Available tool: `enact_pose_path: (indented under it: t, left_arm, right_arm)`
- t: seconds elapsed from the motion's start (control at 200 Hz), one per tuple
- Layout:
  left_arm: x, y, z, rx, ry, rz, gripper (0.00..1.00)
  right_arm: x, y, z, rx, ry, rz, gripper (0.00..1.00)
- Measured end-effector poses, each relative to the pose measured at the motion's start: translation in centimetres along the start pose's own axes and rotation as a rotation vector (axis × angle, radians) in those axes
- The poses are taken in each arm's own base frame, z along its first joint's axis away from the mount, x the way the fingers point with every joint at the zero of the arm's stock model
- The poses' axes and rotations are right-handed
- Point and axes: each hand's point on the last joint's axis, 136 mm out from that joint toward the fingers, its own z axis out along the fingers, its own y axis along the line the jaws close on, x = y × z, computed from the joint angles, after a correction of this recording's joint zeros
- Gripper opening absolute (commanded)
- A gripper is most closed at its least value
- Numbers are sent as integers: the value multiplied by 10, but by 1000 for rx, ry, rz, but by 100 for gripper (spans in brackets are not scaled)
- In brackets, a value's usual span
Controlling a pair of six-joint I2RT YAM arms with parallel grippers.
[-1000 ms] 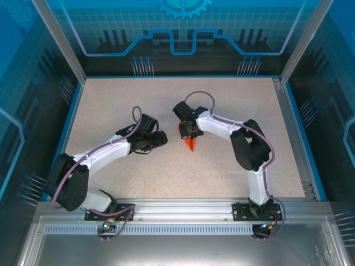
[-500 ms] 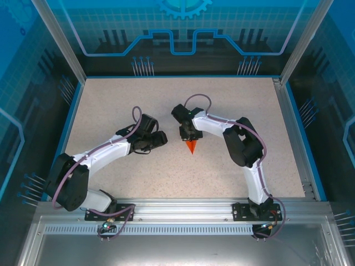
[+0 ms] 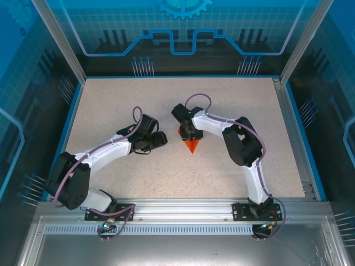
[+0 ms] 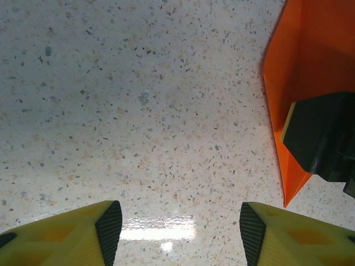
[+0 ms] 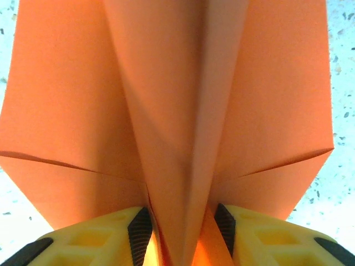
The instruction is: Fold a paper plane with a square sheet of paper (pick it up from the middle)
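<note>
Out from the arm bases, the speckled table [image 3: 166, 183] ran up to the paper plane [image 3: 191, 146]. The orange dart lay on the tabletop near the middle, its sharp tip aimed back toward the near edge. Just to its left and a little apart, the left gripper [image 3: 160, 139] hung low over the table. Its jaws were about half spread and held nothing. Its wrist view had plain speckled surface between the yellow fingers [image 4: 83, 233] and the plane's orange edge off to one side.

Just beyond the tip, the right gripper [image 3: 186, 132] sat over the plane's body. Over the last second its jaws had gone from pinched tight to part open, and the arm's elbow had swung slightly leftward. In its wrist view the black pads [image 5: 140, 226] stood on either side of the centre crease. The crease had relaxed into a loose V, with the wings flaring out both ways. Whether the pads brushed the paper could not be told, but the grip looked released.

That suggested the last crease had been pressed and the folding was essentially finished. The likely next move was a clean lift away. The main risk was the light paper catching on a pad and being dragged along.
</note>
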Motion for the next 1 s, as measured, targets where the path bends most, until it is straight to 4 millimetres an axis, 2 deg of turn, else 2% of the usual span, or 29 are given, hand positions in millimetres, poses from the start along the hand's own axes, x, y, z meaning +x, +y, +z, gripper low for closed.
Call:
enact_pose_path:
  t: [0.06, 0.155, 0.66, 0.995]
  left_arm:
    - [0, 0, 0, 0, 0, -1, 62]
    - [0, 0, 0, 0, 0, -1, 62]
    - [-2, 1, -1, -4, -8, -1, 62]
    - [-3, 1, -4, -6, -16, 0, 63]
  right_arm:
    - [0, -1, 0, 3, 1, 6, 51]
    - [0, -2, 0, 4, 1, 19, 48]
    - [-3, 1, -7, -19, -8, -8, 59]
    - [-19, 2, -50, -82, -89, -13, 64]
